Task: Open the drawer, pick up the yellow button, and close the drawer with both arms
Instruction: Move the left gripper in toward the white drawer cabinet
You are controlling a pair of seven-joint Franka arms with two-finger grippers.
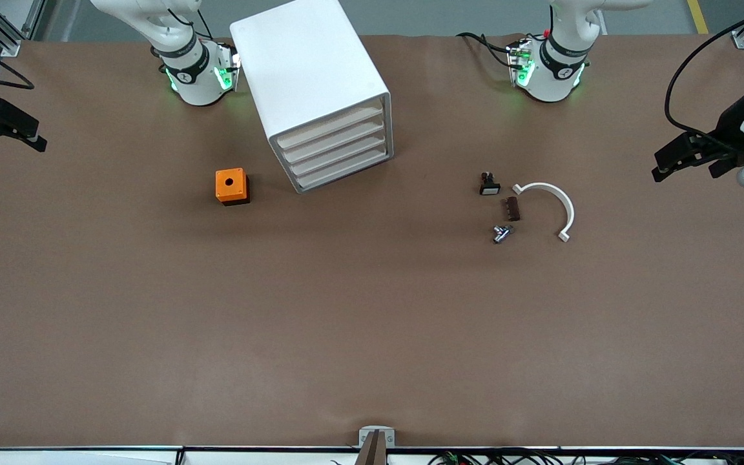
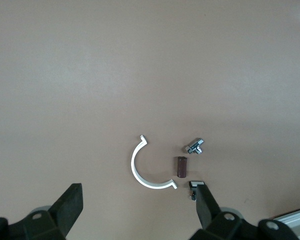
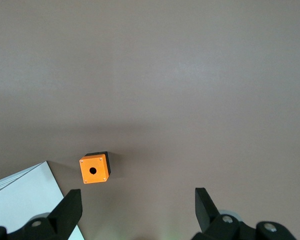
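The white cabinet (image 1: 310, 71) stands on the table between the arms' bases, nearer the right arm's. Its uppermost drawer (image 1: 332, 126) is shut, like the three below it. The button is in view. My left gripper (image 1: 685, 169) hangs open and empty over the left arm's end of the table; in the left wrist view (image 2: 140, 210) it is above bare table beside small parts. My right gripper (image 1: 13, 143) hangs open and empty over the right arm's end; in the right wrist view (image 3: 137, 210) it is above bare table beside the cabinet's corner (image 3: 25, 200).
An orange cube with a hole (image 1: 232, 186) (image 3: 94, 169) sits beside the cabinet. Toward the left arm's end lie a small black part with a white face (image 1: 489, 185) (image 2: 195, 184), a brown block (image 1: 512, 208) (image 2: 181, 167), a metal fitting (image 1: 502, 233) (image 2: 194, 146) and a white half ring (image 1: 549, 205) (image 2: 142, 170).
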